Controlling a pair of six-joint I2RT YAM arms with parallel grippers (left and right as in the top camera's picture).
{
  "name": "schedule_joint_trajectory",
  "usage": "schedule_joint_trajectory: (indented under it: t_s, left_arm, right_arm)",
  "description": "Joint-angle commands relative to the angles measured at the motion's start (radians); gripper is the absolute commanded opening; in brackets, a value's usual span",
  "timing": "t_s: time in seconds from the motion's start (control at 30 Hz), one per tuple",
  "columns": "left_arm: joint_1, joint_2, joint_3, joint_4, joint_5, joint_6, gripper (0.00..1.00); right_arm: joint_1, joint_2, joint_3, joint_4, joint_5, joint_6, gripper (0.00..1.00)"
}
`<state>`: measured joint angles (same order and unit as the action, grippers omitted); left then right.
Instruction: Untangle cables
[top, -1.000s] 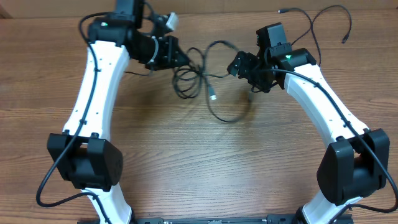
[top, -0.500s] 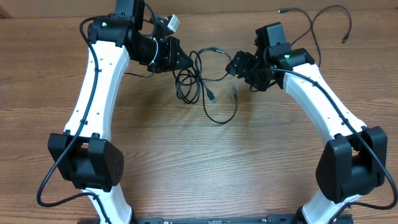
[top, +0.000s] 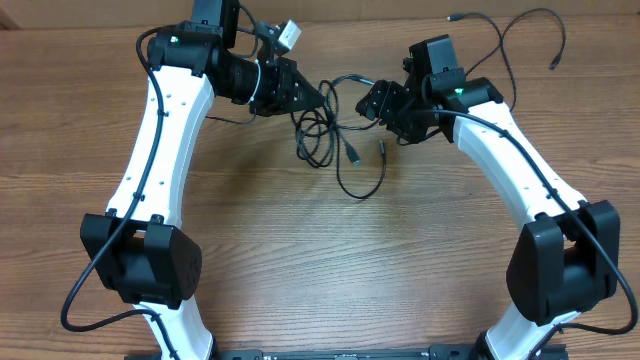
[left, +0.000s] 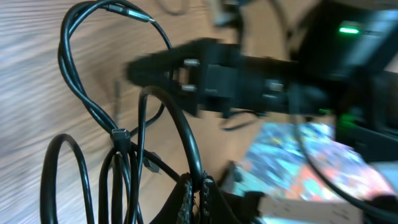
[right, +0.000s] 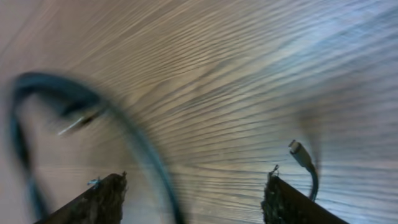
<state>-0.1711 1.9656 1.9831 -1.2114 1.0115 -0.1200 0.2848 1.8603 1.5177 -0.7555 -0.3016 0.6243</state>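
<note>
Overhead: left claw (top: 318, 97) is clamped on the cables (top: 322, 135), which sit tangled between both arms at the far side of the table (top: 300, 260). Right claw (top: 372, 103) is just beside a loop.
Left wrist: the pinched strand runs to a knot (left: 118, 134); a hard pull likely cinches it.
Right wrist: jaws are apart with a blurred strand (right: 146, 155) between them. They could close on the wrong line, and the plug (right: 298, 151) may snag.

Your cables (top: 322, 130) read solid black; one plug tip (right: 298, 151) shows silver. Under them the tabletop (top: 300, 260) is mid-brown wood with fine darker grain streaks running side to side. You're driving a left arm (top: 160, 130) and right arm (top: 520, 160) in white shells with black joints and black wiring. Left pincer (top: 314, 97) and right pincer (top: 370, 103): black. A small green light (top: 462, 92) glows on the right arm. White tag (top: 289, 35) near your left wrist; multicoloured blurred patch (left: 305, 165) in its camera.
</note>
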Motion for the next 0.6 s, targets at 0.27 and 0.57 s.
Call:
schedule_joint_trajectory:
  t_s: [0.27, 0.57]
  left_arm:
    - [0.034, -0.011, 0.028, -0.079, -0.716, -0.265, 0.04]
    - [0.038, -0.011, 0.028, -0.108, -0.933, -0.308, 0.04]
  right_arm:
    - [-0.098, 0.008, -0.024, -0.153, 0.388, 0.009, 0.46]
    - [-0.189, 0.008, -0.024, -0.156, 0.271, 0.05, 0.48]
